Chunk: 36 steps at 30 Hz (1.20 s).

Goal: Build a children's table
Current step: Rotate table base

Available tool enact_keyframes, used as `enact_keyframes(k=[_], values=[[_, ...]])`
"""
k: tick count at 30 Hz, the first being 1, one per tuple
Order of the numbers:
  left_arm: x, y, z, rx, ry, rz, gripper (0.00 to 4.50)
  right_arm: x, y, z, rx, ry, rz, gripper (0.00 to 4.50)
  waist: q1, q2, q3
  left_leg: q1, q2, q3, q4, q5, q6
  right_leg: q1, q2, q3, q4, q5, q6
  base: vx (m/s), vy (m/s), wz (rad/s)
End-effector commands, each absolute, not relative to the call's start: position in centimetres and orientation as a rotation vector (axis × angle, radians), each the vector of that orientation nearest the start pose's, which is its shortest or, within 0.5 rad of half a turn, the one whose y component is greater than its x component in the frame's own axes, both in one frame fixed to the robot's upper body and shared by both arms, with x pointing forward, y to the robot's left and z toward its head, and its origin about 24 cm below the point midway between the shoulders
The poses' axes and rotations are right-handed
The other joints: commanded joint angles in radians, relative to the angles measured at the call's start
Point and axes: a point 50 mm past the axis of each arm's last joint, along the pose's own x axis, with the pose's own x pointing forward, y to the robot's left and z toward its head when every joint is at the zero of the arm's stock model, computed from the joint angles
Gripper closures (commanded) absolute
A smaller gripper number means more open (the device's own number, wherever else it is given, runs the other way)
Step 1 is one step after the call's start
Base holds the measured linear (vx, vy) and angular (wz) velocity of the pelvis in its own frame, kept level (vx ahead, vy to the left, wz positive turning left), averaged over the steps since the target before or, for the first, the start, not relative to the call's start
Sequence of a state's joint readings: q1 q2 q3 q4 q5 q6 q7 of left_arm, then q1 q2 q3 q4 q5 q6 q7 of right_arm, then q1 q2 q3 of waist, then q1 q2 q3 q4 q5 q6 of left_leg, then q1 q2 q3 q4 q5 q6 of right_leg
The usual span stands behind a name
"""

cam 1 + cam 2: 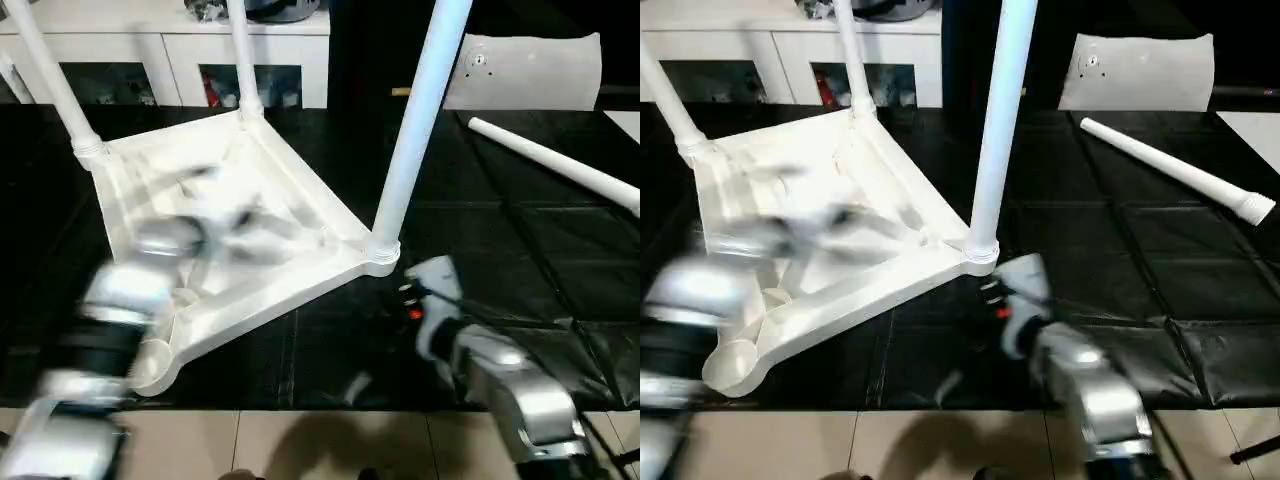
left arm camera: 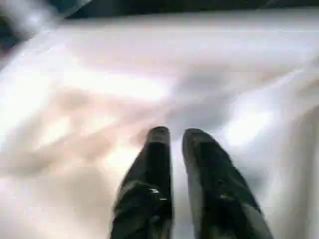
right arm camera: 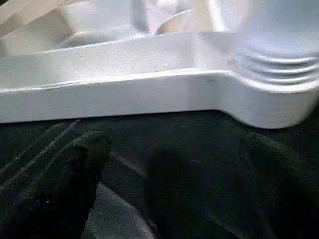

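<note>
Three legs fitted: three long tapered white tube legs are standing up out of the corner sockets of the upturned white plastic square tabletop [image 1: 250,215]; the nearest leg [image 1: 415,125] is rising from the corner closest to the right arm, the other two [image 1: 50,75] [image 1: 240,55] from the far corners.
Tabletop: it is lying ribbed side up on the creased black sheet covering the table, in front of a white cabinet [image 1: 180,45].
Empty socket: the round near-left corner socket [image 1: 732,362] is showing no leg in it.
Fourth leg: one more white tapered tube [image 1: 1170,165] is lying loose on the sheet, well apart from the tabletop, off to the right.
Progress: by my reckoning about three quarters is done; fetching that last tube and seating it in the open socket is what is remaining.
Left gripper [image 2: 174,137]: the two black fingers are sitting almost pressed together with a thin slit between, pinching nothing, hovering just over the white ribbed underside.
Left arm: the silver forearm [image 1: 110,320] is reaching in over the near-left part of the tabletop.
Right gripper [image 3: 174,164]: fingers are spread wide and empty, low over the sheet, just beside the rim below the nearest leg's socket.
Right arm: the silver forearm [image 1: 510,385] is angling in from the lower right.
</note>
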<state>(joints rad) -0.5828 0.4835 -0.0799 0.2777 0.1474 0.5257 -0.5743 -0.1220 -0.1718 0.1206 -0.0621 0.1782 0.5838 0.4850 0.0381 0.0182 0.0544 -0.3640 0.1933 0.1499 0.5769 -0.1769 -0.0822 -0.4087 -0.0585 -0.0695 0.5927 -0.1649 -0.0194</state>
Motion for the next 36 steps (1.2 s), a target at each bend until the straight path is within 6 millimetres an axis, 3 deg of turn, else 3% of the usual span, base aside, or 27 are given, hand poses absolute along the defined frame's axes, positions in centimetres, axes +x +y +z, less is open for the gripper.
enact_keyframes(k=[1, 2, 3, 4, 5, 10, 11, 12, 17, 19, 22, 24, 27, 30, 31, 35, 36], values=[[33.8, 23.2, 11.5, 0.641, 0.430, -0.301, 4.18, 26.5, -11.6, 3.4, 0.031, 0.436, 0.617, 0.00, 0.005, 0.010, -0.064, 0.005, 0.021, -0.004, -0.063, -0.226, 0.009, 0.051, -0.062, 0.042, -0.079, -0.332, -0.122, 0.000, 0.000, 0.00], [33.5, 24.3, 11.6, 0.675, 0.449, -0.260, 4.33, 26.7, -11.4, 3.3, 0.026, 0.440, 0.614, 0.00, 0.005, 0.012, -0.067, 0.007, 0.027, -0.007, -0.064, -0.225, 0.001, 0.050, -0.065, 0.044, -0.067, -0.288, -0.144, 0.000, 0.000, 0.00], [33.5, 24.3, 11.6, 0.675, 0.449, -0.260, 4.33, 26.7, -11.4, 3.3, 0.026, 0.440, 0.614, 0.00, 0.001, 0.010, -0.063, 0.002, 0.023, -0.004, -0.066, -0.224, 0.002, 0.051, -0.060, 0.044, -0.070, -0.279, -0.147, 0.000, 0.000, 0.00], [33.2, 25.0, 11.7, 0.692, 0.469, -0.232, 4.38, 26.9, -11.1, 3.3, 0.022, 0.445, 0.613, 0.00, 0.009, 0.008, -0.063, 0.013, 0.025, -0.001, -0.063, -0.234, -0.001, 0.045, -0.062, 0.048, -0.073, -0.256, -0.160, 0.000, 0.000, 0.00], [33.1, 25.2, 11.7, 0.696, 0.474, -0.226, 4.44, 26.9, -11.1, 3.3, 0.022, 0.447, 0.612, 0.00, 0.012, 0.010, -0.063, 0.011, 0.025, -0.003, -0.063, -0.235, -0.004, 0.049, -0.065, 0.048, -0.067, -0.252, -0.167, 0.000, 0.000, 0.00], [31.2, 27.7, 10.1, 0.781, 0.628, -0.180, 4.44, 27.4, -9.8, 3.0, -0.011, 0.468, 0.640, 0.00, 0.020, 0.012, -0.061, 0.010, 0.024, -0.006, -0.068, -0.267, -0.016, 0.048, -0.069, 0.047, -0.070, -0.310, -0.143, 0.000, 0.000, 0.00], [31.1, 27.7, 10.0, 0.781, 0.634, -0.182, 4.44, 27.4, -9.8, 3.0, -0.012, 0.469, 0.641, 0.00, 0.017, 0.003, -0.059, 0.007, 0.023, -0.004, -0.069, -0.266, -0.015, 0.049, -0.067, 0.049, -0.071, -0.312, -0.141, 0.000, 0.000, 0.00], [30.8, 27.6, 9.6, 0.774, 0.655, -0.197, 4.44, 27.4, -9.6, 3.0, -0.014, 0.470, 0.643, 0.00, 0.019, 0.011, -0.060, 0.010, 0.023, -0.004, -0.068, -0.267, -0.019, 0.046, -0.069, 0.050, -0.072, -0.316, -0.144, 0.000, 0.000, 0.00], [30.1, 27.7, 9.0, 0.808, 0.712, -0.206, 4.44, 27.4, -9.4, 2.7, -0.021, 0.477, 0.646, 0.00, 0.021, 0.009, -0.059, 0.010, 0.025, -0.006, -0.071, -0.278, -0.022, 0.048, -0.068, 0.050, -0.070, -0.290, -0.151, 0.000, 0.000, 0.00], [29.7, 27.2, 8.6, 0.786, 0.740, -0.271, 4.44, 27.5, -9.3, 2.5, -0.025, 0.480, 0.650, 0.00, 0.021, 0.011, -0.060, 0.009, 0.023, -0.006, -0.070, -0.275, -0.023, 0.050, -0.070, 0.051, -0.070, -0.292, -0.151, 0.000, 0.000, 0.00], [28.6, 25.5, 7.9, 0.695, 0.781, -0.447, 4.44, 27.8, -9.1, 2.2, -0.023, 0.483, 0.649, 0.00, 0.019, 0.005, -0.058, 0.009, 0.022, -0.004, -0.070, -0.284, -0.023, 0.048, -0.070, 0.051, -0.071, -0.316, -0.156, 0.000, 0.000, 0.00], [27.6, 24.4, 7.4, 0.660, 0.814, -0.581, 4.44, 28.3, -9.1, 2.0, -0.024, 0.481, 0.636, 0.00, 0.020, 0.011, -0.058, 0.012, 0.025, -0.006, -0.071, -0.299, -0.027, 0.045, -0.074, 0.052, -0.072, -0.334, -0.164, 0.000, 0.000, 0.00], [25.6, 22.6, 6.8, 0.607, 0.872, -0.815, 4.44, 29.0, -9.1, 1.9, -0.018, 0.479, 0.614, 0.00, 0.017, 0.010, -0.055, 0.013, 0.023, -0.006, -0.072, -0.318, -0.026, 0.044, -0.073, 0.052, -0.074, -0.350, -0.166, 0.000, 0.000, 0.00], [24.4, 21.5, 6.8, 0.560, 0.891, -0.929, 4.44, 29.3, -9.0, 2.0, -0.018, 0.473, 0.608, 0.00, 0.013, 0.012, -0.052, 0.017, 0.024, -0.007, -0.075, -0.342, -0.033, 0.043, -0.070, 0.052, -0.073, -0.378, -0.160, 0.000, 0.000, 0.00], [23.6, 20.3, 6.8, 0.512, 0.875, -1.037, 4.44, 29.7, -8.9, 2.2, -0.017, 0.462, 0.608, 0.00, 0.011, 0.010, -0.051, 0.019, 0.023, -0.006, -0.075, -0.355, -0.034, 0.042, -0.070, 0.052, -0.076, -0.391, -0.156, 0.000, 0.000, 0.00], [23.0, 18.9, 6.9, 0.462, 0.850, -1.125, 4.44, 30.0, -8.8, 2.4, -0.020, 0.451, 0.608, 0.00, -0.001, 0.007, -0.052, 0.015, 0.019, -0.006, -0.074, -0.346, -0.033, 0.048, -0.068, 0.050, -0.075, -0.396, -0.150, 0.000, 0.000, 0.00], [22.8, 18.3, 7.0, 0.436, 0.840, -1.157, 4.44, 30.1, -8.8, 2.4, -0.020, 0.446, 0.609, 0.00, -0.006, 0.000, -0.053, 0.013, 0.018, -0.004, -0.073, -0.340, -0.028, 0.049, -0.067, 0.050, -0.076, -0.401, -0.147, 0.000, 0.000, 0.00]])
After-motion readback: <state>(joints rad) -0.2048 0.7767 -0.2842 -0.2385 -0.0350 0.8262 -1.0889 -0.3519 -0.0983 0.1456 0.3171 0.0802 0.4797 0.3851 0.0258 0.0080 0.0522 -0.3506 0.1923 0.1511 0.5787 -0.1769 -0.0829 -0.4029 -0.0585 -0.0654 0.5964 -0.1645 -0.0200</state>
